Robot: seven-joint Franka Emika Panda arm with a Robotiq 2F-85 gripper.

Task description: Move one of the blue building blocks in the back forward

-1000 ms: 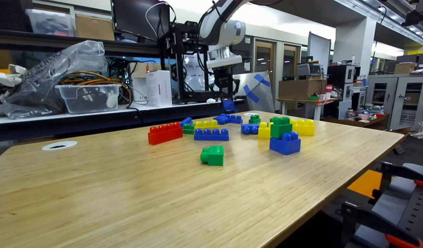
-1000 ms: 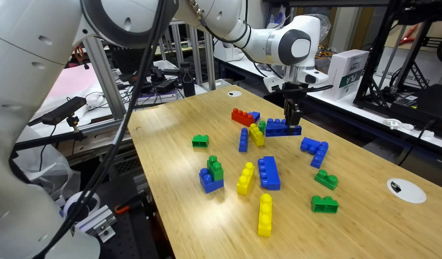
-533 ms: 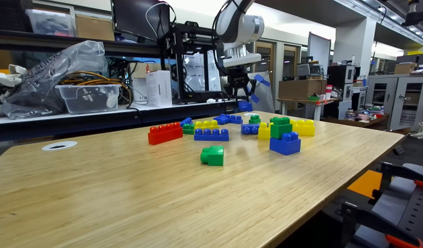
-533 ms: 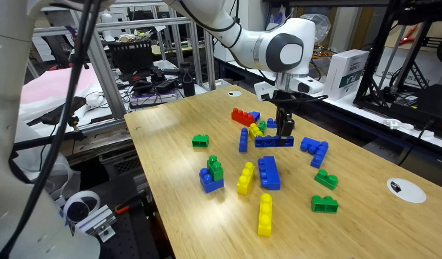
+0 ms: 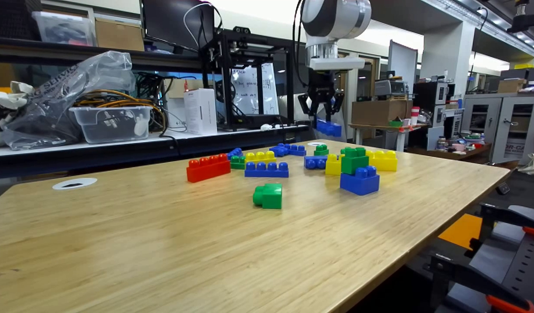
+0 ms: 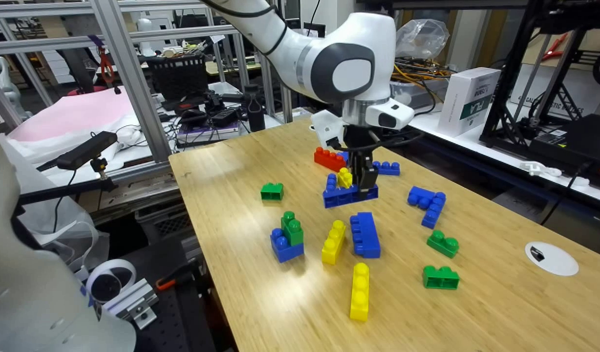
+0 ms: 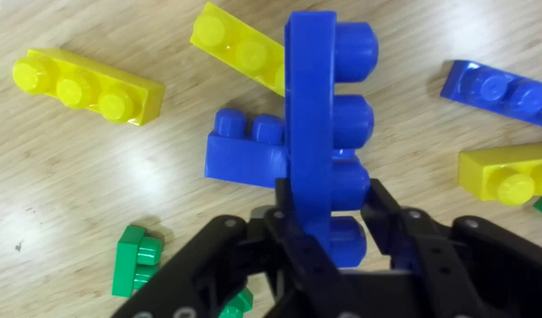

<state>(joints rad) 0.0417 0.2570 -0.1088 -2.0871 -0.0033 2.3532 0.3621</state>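
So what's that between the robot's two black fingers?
A blue four-stud brick, gripped by the end effector. The wrist view shows it, studs facing the picture's right side.

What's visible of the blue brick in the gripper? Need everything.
The blue brick is long and narrow, smooth and plastic-looking, with four round studs in one row; in an exterior view its hollow underside shows. The gripper is shut on it near one end, jaws across the studs and the underside, holding it on its side with the studs pointing sideways. It hangs above the table, and I see nothing but the gripper touching it. The gripped end is partly hidden.
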